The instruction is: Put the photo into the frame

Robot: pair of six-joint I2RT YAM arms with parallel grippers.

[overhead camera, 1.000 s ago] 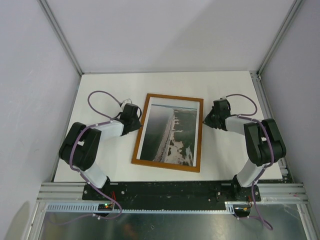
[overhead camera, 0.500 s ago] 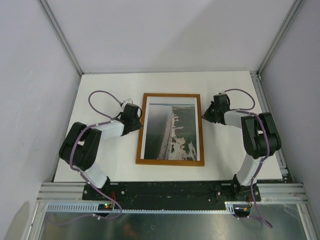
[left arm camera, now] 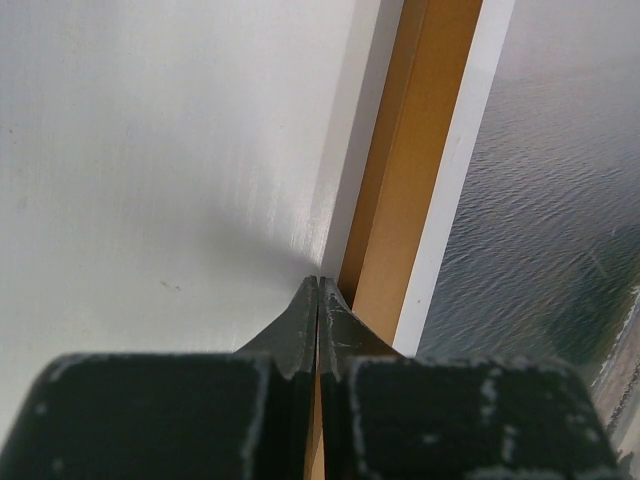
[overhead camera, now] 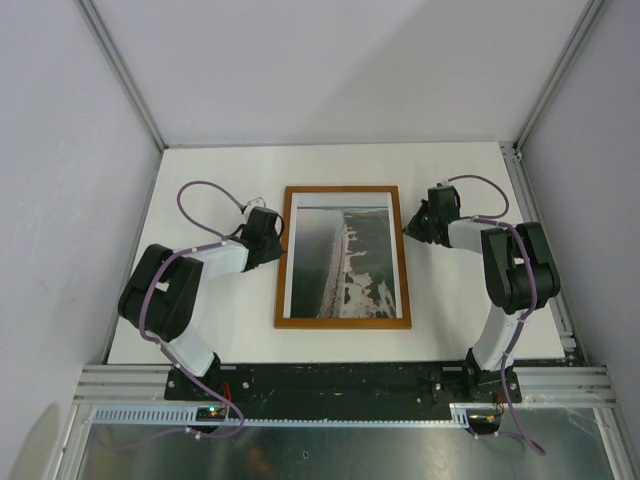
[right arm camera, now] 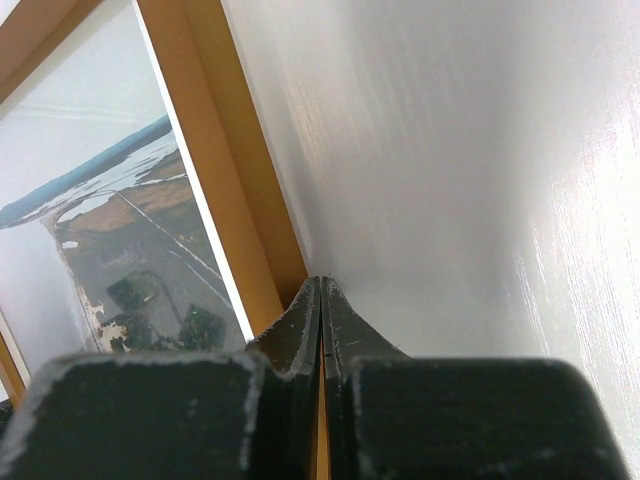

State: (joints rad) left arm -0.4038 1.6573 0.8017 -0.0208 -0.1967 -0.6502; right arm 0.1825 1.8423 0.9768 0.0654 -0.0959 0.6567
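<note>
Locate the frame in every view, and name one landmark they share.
Top external: frame sits near the picture's centre.
Left wrist: frame rail runs from top right-centre down to the left claw.
Right wrist: frame rail runs from top left down to the right claw.
Shared landmark: the photo inside it.

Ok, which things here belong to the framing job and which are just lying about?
Job: reddish-brown rectangular wooden picture frame; aerial coastline photo print inside it; left claw, right claw, both shut beside its side rails.
Just there: white table; purple arm cables.
</note>
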